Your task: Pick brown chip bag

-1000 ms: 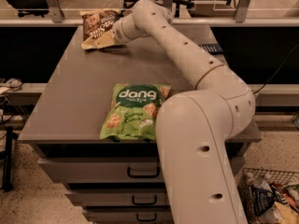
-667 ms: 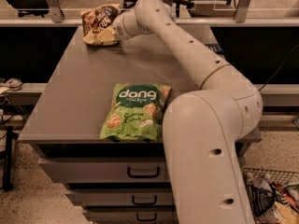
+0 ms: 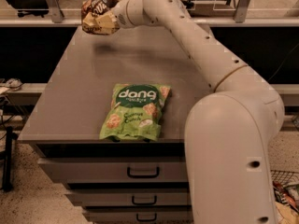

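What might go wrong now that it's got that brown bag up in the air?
The gripper holds the brown chip bag crumpled, above the far left corner of the table. If the grip is only on a fold, the bag may slip and drop, perhaps off the edge. A hard squeeze may crush the chips.

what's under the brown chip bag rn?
Just the table with the bag's shadow. The brown chip bag hangs above the far-left corner in the gripper. Its underside isn't visible.

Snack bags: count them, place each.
2. The gripper holds the brown chip bag above the table's far left corner; the green dang bag lies near its front edge.
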Tool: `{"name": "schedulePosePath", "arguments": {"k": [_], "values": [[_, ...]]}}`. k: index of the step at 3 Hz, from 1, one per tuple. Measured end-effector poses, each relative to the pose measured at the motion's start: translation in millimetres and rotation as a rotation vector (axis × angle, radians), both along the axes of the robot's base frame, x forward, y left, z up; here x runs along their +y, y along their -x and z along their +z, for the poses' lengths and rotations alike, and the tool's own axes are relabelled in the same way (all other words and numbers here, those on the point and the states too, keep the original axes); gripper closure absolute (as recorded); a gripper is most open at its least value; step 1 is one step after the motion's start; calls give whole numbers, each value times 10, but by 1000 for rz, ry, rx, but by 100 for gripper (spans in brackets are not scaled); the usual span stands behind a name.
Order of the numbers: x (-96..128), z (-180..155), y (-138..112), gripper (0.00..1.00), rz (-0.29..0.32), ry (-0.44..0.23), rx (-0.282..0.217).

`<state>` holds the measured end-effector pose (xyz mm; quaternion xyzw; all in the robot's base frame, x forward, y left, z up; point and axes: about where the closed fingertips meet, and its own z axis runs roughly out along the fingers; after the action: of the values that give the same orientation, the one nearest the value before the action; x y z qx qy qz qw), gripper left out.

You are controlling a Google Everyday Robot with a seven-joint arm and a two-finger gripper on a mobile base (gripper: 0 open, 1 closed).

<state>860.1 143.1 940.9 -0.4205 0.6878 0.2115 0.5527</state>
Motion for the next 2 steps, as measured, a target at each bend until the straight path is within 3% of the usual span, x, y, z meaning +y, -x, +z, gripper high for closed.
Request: {"name": "schedulePosePath", "arguments": {"k": [2], "values": [[-50,680,441,100,153,-118,-137]]}}
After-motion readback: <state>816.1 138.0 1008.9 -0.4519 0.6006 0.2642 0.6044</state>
